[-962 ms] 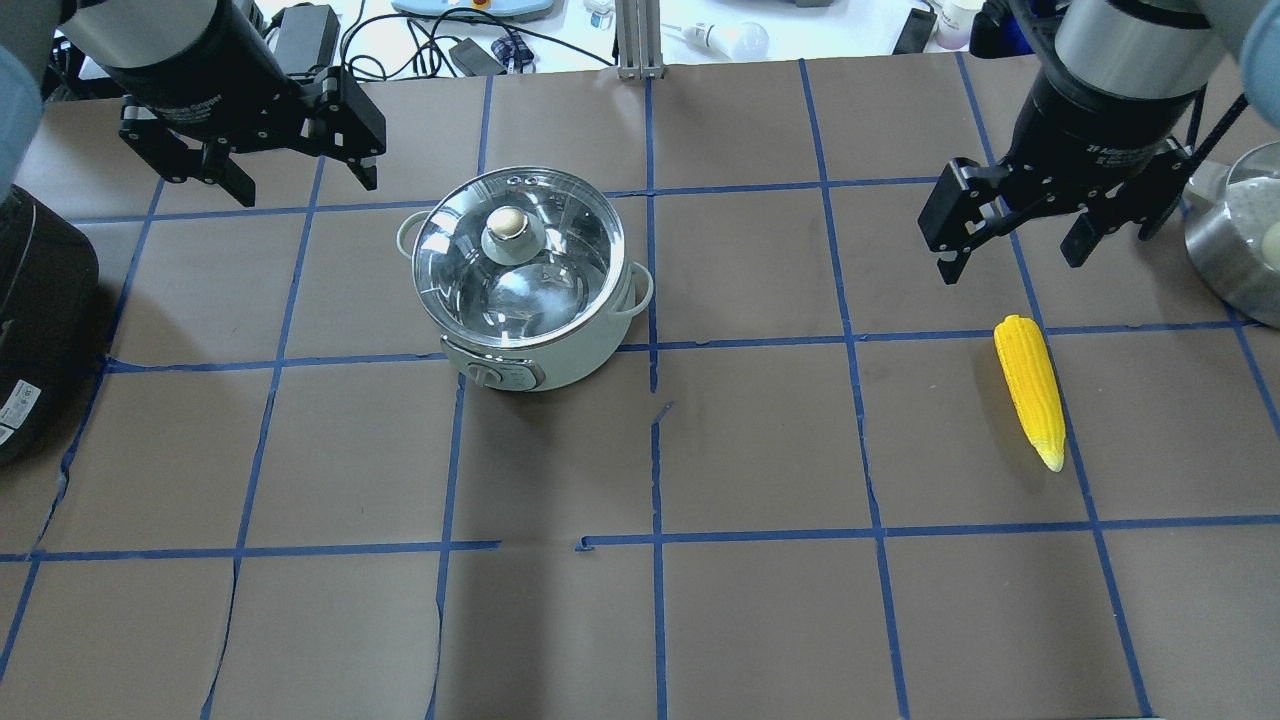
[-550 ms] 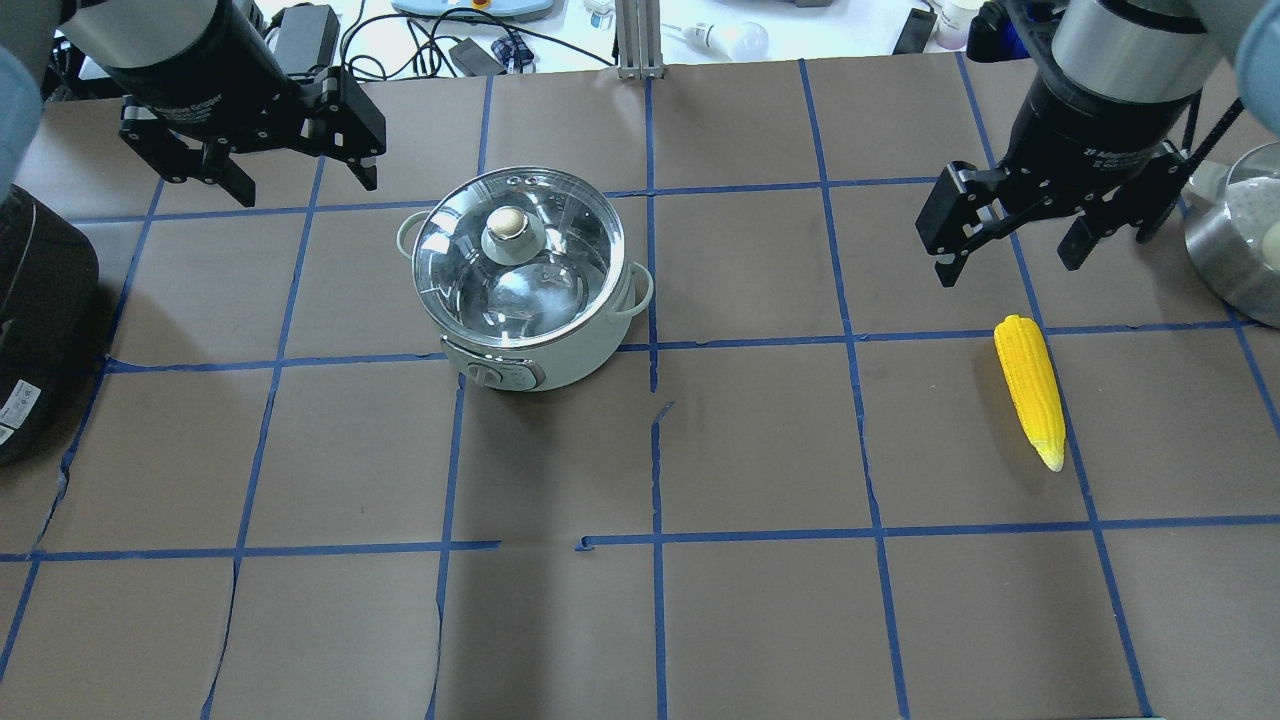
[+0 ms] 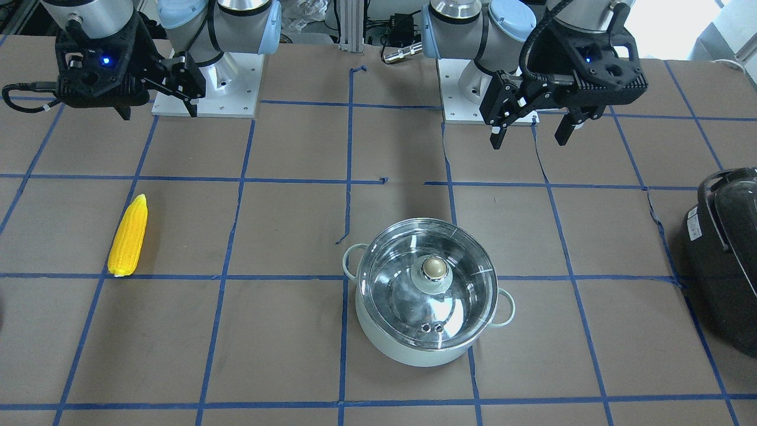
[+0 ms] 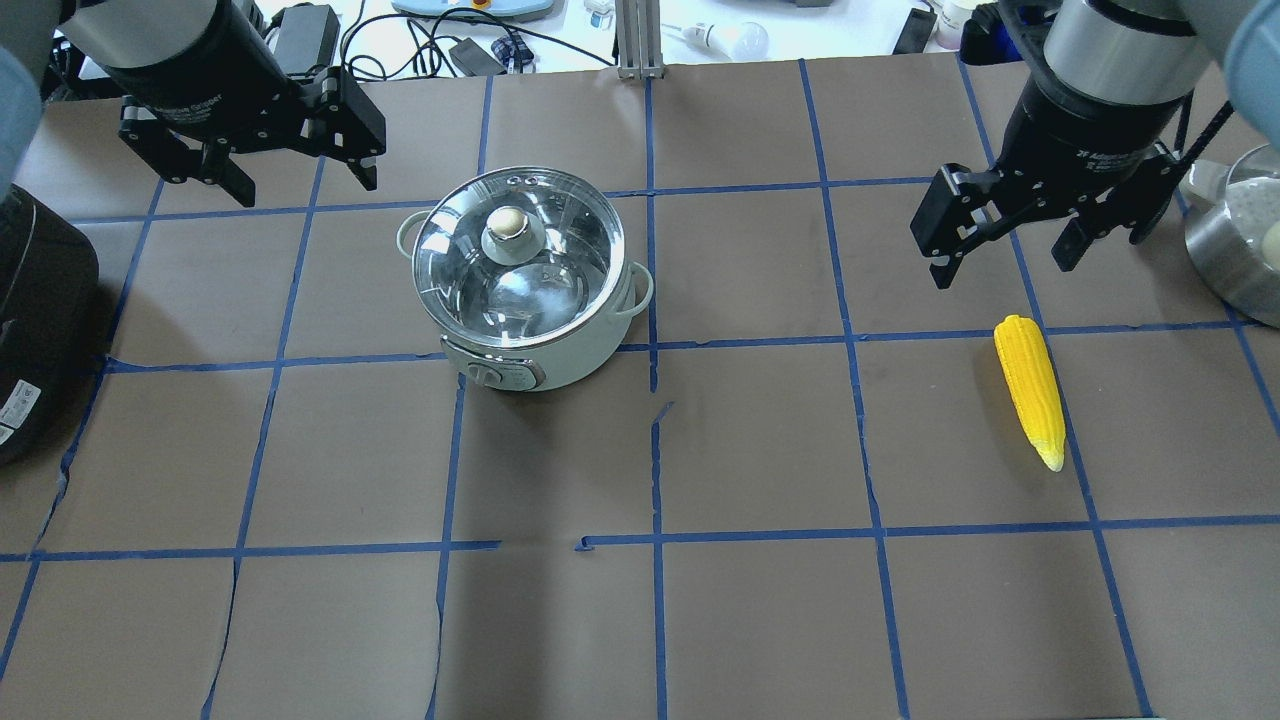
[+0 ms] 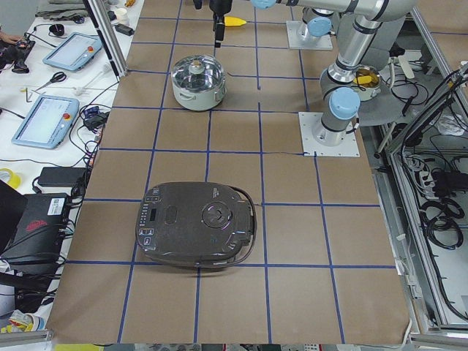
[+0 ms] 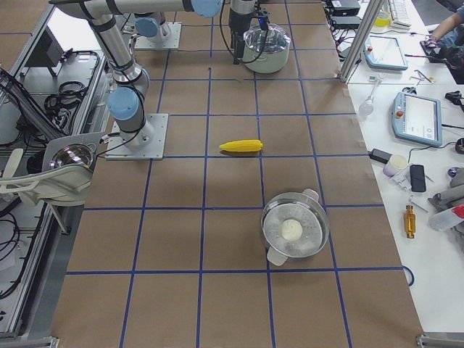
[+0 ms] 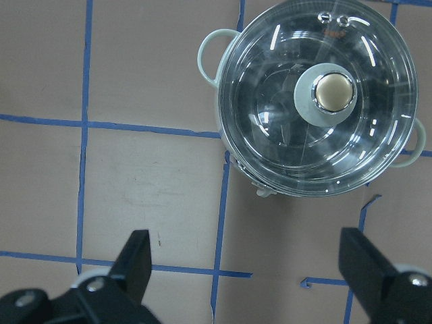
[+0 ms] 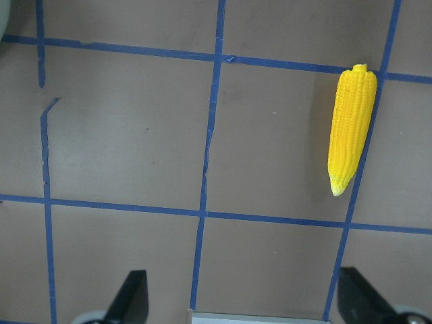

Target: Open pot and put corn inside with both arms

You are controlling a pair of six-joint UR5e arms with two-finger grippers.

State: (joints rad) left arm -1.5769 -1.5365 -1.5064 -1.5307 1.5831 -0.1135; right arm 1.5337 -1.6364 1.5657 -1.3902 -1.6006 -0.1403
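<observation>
The pale mint pot (image 4: 530,372) stands left of centre with its clear glass lid (image 4: 560,250) and knob (image 4: 507,225) on; it also shows in the front view (image 3: 408,349) and left wrist view (image 7: 270,101). The yellow corn (image 4: 1030,390) lies flat on the right side, and shows in the front view (image 3: 128,235) and right wrist view (image 8: 351,128). My left gripper (image 4: 305,185) hangs open and empty above the table, beside the pot on its left. My right gripper (image 4: 1003,270) hangs open and empty above the table, near the corn's thick end.
A black appliance (image 4: 30,320) sits at the table's left edge. A steel pot (image 4: 1240,250) with something pale inside stands at the right edge. Brown paper with blue tape lines covers the table (image 4: 760,600). Cables and devices lie beyond the far edge.
My right gripper has barely moved, still open. The left gripper, pot and corn have not moved.
</observation>
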